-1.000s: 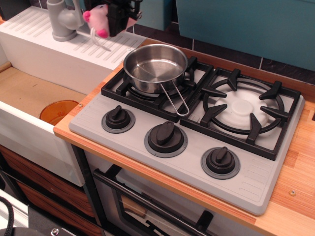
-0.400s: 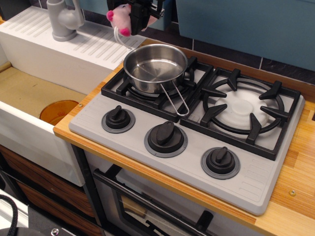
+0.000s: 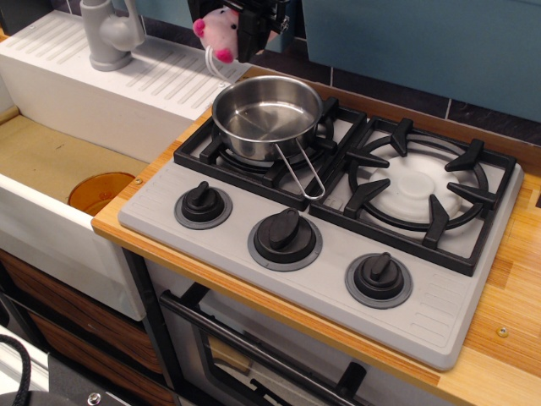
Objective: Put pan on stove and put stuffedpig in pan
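Shifted right: stuffedpig (image 3: 216,30), snout pointing up | jaws (image 3: 247,27) clamp it | pan (image 3: 267,117) handle toward knobs

A toy kitchen: below the gripper (image 3: 254,30) lies a grey stove (image 3: 338,245) with knobs on a wooden counter (image 3: 507,338), a white sink (image 3: 76,93) with faucet (image 3: 108,34) beside it.

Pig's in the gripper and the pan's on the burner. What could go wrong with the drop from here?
1. The stuffed pig hangs up and left of the pan, over the pan's far rim and the sink unit. Released now, it would likely miss.
2. Its white string loop dangles near the rim and might snag there.
3. The pan sits loose on the left burner grate, wire handle sticking out; a low approach by the gripper could knock it.
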`<state>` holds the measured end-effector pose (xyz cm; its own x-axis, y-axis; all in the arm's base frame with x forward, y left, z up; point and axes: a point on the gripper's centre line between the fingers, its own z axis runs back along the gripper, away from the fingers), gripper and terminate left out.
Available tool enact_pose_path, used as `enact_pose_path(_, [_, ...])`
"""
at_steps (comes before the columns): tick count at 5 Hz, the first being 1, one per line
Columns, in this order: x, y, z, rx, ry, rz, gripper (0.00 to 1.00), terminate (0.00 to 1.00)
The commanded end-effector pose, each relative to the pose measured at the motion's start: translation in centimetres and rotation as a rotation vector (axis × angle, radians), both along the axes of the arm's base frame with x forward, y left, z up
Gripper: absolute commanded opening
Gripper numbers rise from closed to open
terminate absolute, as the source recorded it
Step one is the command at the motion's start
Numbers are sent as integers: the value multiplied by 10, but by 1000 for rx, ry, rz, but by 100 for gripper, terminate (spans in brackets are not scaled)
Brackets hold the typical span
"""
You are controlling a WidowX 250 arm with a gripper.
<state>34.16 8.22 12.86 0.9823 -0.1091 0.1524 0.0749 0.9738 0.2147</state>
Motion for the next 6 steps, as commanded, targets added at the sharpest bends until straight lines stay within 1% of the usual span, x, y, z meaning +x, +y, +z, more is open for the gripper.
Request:
enact_pose_path(1, [6, 0, 14, 7, -47, 15, 100, 0])
enact_pose_path(4, [9, -8, 21, 6, -41, 31, 100, 0])
enact_pose_path(6, [11, -19, 23, 13, -52, 53, 100, 0])
